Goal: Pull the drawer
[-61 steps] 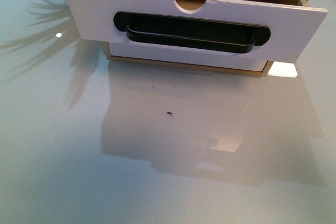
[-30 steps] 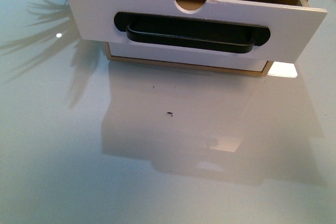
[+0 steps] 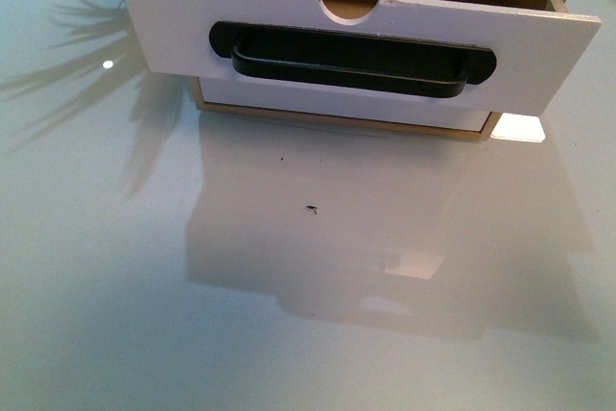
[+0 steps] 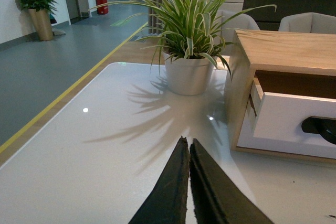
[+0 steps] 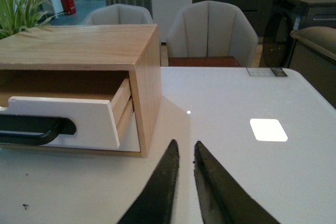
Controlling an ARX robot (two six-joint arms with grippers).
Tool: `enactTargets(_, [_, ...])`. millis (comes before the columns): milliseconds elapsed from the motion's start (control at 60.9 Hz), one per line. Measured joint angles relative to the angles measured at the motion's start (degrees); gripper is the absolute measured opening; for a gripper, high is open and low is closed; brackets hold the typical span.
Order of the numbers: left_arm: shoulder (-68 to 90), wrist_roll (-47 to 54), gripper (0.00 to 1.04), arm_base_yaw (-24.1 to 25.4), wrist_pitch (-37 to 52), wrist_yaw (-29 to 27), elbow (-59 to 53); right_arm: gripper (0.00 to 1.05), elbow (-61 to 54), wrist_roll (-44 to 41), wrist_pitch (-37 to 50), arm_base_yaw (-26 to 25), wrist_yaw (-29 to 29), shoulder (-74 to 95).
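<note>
The drawer stands pulled out of its wooden cabinet, white front towards me, with a long black bar handle in a dark oval recess and a semicircular notch in the top edge. Under it sits a plain white drawer front, pushed in. Neither arm shows in the front view. My left gripper is shut and empty over the table to the left of the cabinet. To the cabinet's right, my right gripper hovers open with nothing in it, and the drawer shows beside it.
A potted spider plant stands on the white table beside the cabinet's left side. Grey chairs stand beyond the far table edge. A small dark speck lies on the tabletop in front of the drawer.
</note>
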Motion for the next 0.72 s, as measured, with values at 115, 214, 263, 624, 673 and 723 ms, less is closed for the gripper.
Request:
enactTargets(115, [0.0, 0.0, 0.48, 0.0, 0.0, 0.0, 0.0, 0.37, 0.0, 0.0, 0.0, 0.0, 0.02, 0.0])
enactTargets(214, [0.0, 0.0, 0.67, 0.0, 0.0, 0.0, 0.0, 0.56, 0.0, 0.0, 0.0, 0.0, 0.02, 0.0])
enactTargets(263, [0.0, 0.0, 0.76, 0.0, 0.0, 0.0, 0.0, 0.65, 0.0, 0.0, 0.0, 0.0, 0.02, 0.0])
enactTargets(624, [0.0, 0.02, 0.97, 0.0, 0.0, 0.0, 0.0, 0.96, 0.0, 0.0, 0.0, 0.0, 0.02, 0.0])
enactTargets(673, [0.0, 0.02, 0.97, 0.0, 0.0, 0.0, 0.0, 0.96, -0.02, 0.0, 0.0, 0.0, 0.02, 0.0])
enactTargets(723, [0.0, 0.02, 0.97, 0.0, 0.0, 0.0, 0.0, 0.96, -0.02, 0.0, 0.0, 0.0, 0.02, 0.0])
